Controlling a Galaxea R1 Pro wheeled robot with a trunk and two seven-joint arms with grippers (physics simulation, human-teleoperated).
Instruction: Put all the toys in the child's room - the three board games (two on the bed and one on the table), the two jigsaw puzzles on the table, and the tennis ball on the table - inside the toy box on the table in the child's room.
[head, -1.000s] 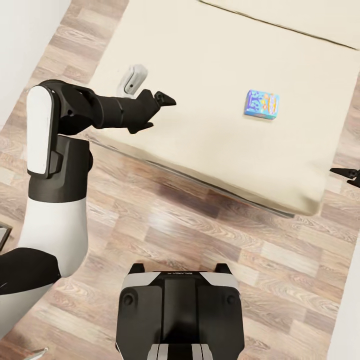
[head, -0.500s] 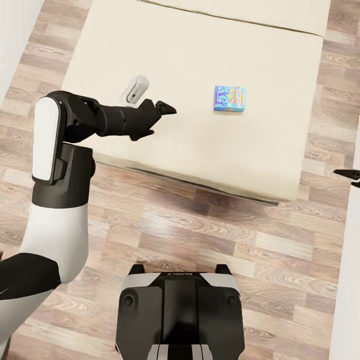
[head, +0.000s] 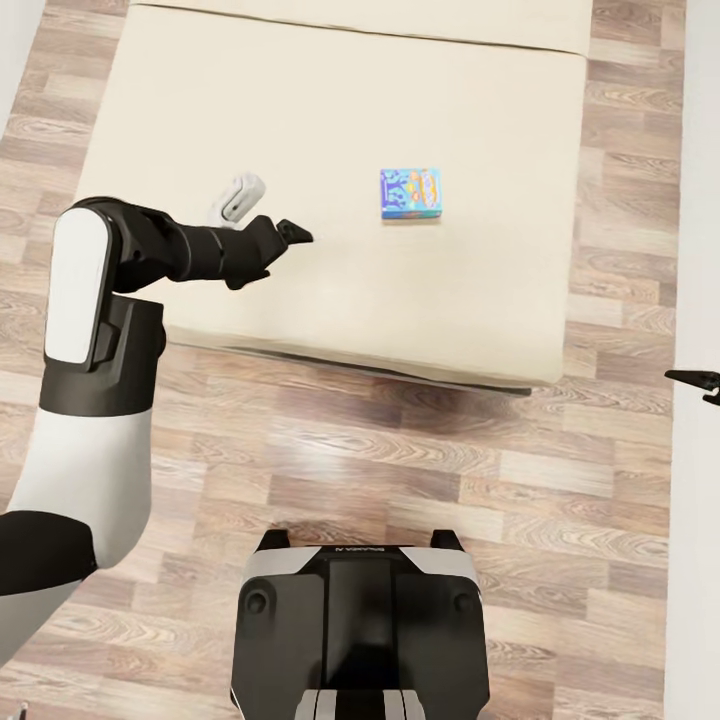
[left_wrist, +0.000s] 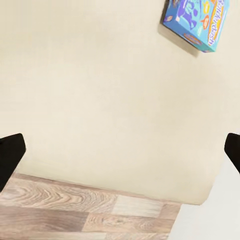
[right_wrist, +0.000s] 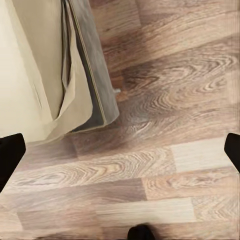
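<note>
Blue Balderdash box (head: 411, 193) lies flat mid-bed (head: 480, 300), upper centre of the head frame, up and right of the left claw (head: 290, 236). Long axis roughly left-right. Left claw is nearer, jaws spread, holding nothing. Right claw (head: 698, 381) at right edge; can't tell its state. No toy box in sight.

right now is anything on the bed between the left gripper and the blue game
Nothing visible. The left gripper hangs open over the bed, and only bare mattress lies between it and the blue game. A small grey-white object sits behind the arm, off that line.
</note>
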